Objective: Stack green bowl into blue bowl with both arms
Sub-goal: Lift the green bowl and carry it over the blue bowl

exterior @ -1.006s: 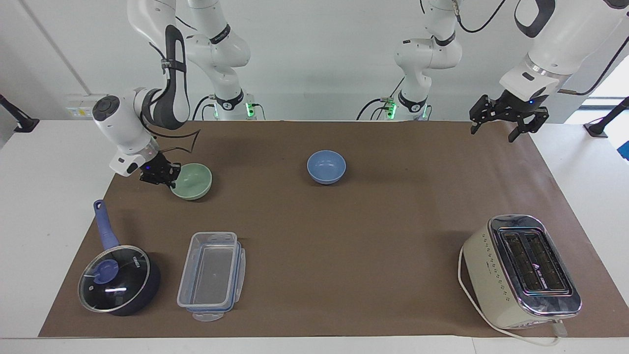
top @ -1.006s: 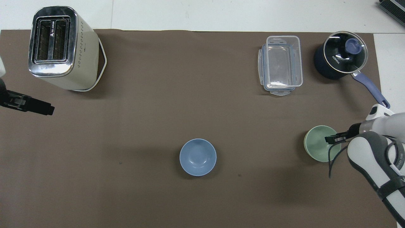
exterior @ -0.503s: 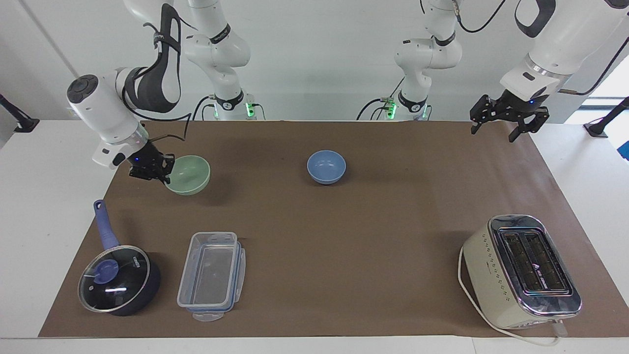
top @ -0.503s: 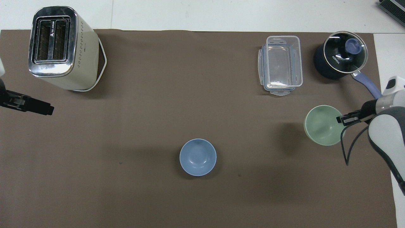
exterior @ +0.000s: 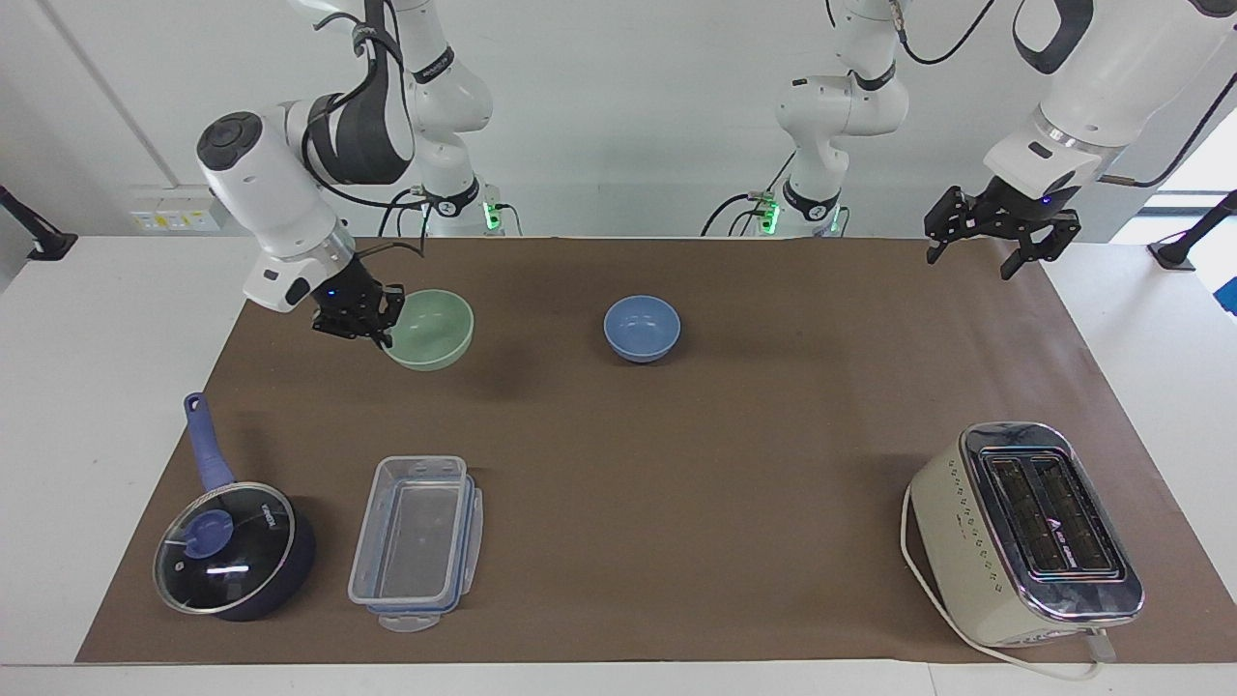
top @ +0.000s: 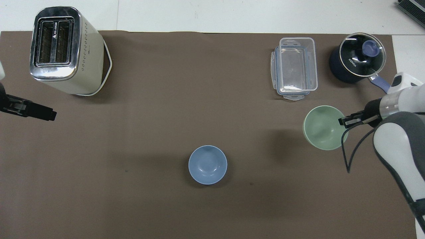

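I have the right gripper point(exterior: 372, 327) clamped on the green bowl point(exterior: 430, 330) rim; light, stiff, slippery. Left gripper point(exterior: 1000, 242) waits, fingers apart.

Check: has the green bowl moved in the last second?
Yes. The green bowl, pinched by the right gripper, has risen and shifted toward the blue bowl.

The blue bowl point(exterior: 642, 328) sits mid-worktop point(exterior: 676, 454). Seen from overhead, the toaster point(top: 64, 49) lies at its ten o'clock, the container point(top: 295, 68) and saucepan point(top: 358, 61) at two o'clock, side by side, and the raised green bowl point(top: 323, 127) toward three o'clock.
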Controlling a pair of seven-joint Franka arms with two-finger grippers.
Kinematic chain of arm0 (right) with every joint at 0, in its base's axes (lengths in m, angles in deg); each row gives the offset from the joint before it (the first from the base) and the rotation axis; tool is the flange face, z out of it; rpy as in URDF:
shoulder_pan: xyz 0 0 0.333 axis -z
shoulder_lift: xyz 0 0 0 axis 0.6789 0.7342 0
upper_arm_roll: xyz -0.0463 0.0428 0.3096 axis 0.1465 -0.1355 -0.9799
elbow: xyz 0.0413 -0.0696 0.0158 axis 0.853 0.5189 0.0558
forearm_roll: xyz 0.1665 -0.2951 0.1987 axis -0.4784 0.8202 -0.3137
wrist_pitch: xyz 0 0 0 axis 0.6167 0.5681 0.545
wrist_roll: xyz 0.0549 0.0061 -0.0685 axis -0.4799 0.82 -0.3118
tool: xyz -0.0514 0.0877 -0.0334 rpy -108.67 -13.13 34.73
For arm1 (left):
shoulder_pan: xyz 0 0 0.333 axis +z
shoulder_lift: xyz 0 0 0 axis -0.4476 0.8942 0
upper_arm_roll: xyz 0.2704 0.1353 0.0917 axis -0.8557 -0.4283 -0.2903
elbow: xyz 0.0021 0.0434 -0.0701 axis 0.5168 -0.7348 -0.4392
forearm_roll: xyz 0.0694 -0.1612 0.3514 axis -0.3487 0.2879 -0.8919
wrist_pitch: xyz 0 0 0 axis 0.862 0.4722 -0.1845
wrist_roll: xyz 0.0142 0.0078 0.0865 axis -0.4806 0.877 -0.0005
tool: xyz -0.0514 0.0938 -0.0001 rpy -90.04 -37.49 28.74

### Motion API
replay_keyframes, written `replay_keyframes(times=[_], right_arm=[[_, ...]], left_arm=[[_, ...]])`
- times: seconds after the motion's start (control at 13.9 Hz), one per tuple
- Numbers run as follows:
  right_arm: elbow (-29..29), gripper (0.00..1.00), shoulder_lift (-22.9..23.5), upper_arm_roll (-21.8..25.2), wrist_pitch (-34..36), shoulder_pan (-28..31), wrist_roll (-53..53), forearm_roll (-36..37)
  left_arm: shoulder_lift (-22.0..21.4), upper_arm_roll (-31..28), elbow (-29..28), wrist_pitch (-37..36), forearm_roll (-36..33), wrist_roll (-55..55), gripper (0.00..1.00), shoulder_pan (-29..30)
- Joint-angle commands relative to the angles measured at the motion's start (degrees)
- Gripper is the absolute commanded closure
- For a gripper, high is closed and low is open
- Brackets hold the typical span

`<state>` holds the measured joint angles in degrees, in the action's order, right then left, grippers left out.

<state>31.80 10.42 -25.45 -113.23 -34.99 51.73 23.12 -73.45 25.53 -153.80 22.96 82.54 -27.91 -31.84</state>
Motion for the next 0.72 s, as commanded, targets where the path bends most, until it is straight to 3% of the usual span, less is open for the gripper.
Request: replay_keyframes(times=[0.0, 0.43, 0.65], right_arm=[[0.85, 1.00, -1.37, -1.07, 0.33, -5.01, 9.15, -0.79], [3.39, 1.00, -1.20, -1.07, -4.23, -20.83, 29.82, -0.35], [4.28, 1.00, -1.19, -1.16, -4.86, -24.98, 34.23, -0.43]], left_arm=[[0.42, 0.74, 1.36, -1.26, -1.12, 0.62, 0.00, 0.86], [0.42, 0.74, 1.36, -1.26, -1.12, 0.44, 0.00, 0.86], [0.42, 0.74, 1.36, -1.34, -1.12, 0.44, 0.00, 0.86]])
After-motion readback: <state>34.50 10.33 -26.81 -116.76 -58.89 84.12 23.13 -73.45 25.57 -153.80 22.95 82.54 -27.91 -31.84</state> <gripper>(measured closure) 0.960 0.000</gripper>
